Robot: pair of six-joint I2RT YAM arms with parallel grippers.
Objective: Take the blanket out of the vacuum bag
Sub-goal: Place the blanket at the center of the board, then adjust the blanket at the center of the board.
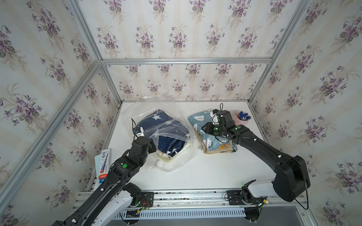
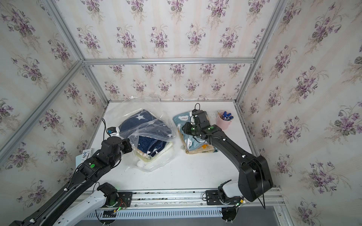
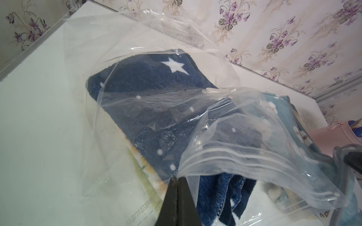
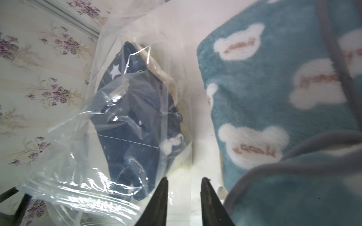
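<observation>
the vacuum bag (image 1: 172, 129) lies on the left half of the white table (image 1: 205, 172), its far end bunched up toward the back wall and its zip mouth facing the near edge. the mouth is open, the upper lip lifted off the lower one. inside it the blanket (image 1: 156, 119), navy with white stars and dots, sits folded on top of a paler cream cloth (image 1: 166, 156); both show their folded ends at the mouth but are not out of the plastic. in the left wrist view a round white valve cap (image 3: 213, 91) sits on the bag's upper face above the navy cloth. the left arm (image 1: 125, 166) reaches to the left corner of the mouth, and the left jaws are pressed together on the upper lip of the bag there. the right arm (image 1: 264, 150) hangs over a teal blanket (image 1: 197, 121) with white bears, folded just right of the bag; the right jaws stand a narrow gap apart with nothing between them. a pink cup (image 1: 241, 120) of pens stands at the back right, and a flat packet (image 1: 103, 162) lies at the table's left edge.
</observation>
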